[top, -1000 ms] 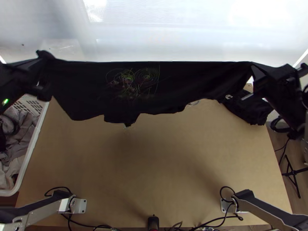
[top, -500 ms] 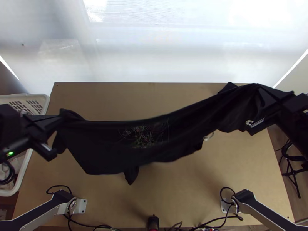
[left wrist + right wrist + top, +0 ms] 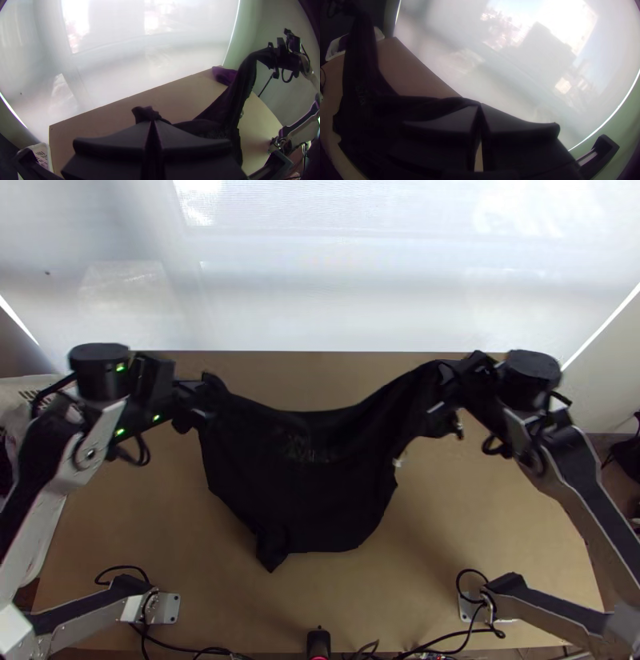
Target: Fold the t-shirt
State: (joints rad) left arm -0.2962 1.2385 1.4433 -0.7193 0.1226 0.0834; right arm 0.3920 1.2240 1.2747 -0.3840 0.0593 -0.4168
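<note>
Black fabric t-shirt with a faint printed design hangs between the 2 arms, over the light wooden table. Its nearest part is a loose lower edge that drops to a small pointed tail, left of the middle; whether that tail touches the wood I cannot tell. Behind it the body sags in a broad curve, the design on the side facing up, its lower outline uneven.

To the left stands a white plastic basket, just beside the table.

Farther up, the left gripper has its 2 wide fingers together, pinched on an upper corner of the shirt, a small tuft poking out past the tips. The right gripper is clamped on the opposite corner, with the upper edge slung slack between the 2 holds.

Farthest off, a dark cloth bundle lies near the table's far right corner, before a pale translucent screen.

As for progress, both corners are secured, but I see no finished fold — 0 neat layers so far. Probably this is the spreading step: laying the shirt down flat, smoothing it, then all the folding is left — and the slack could land as wrinkles.
</note>
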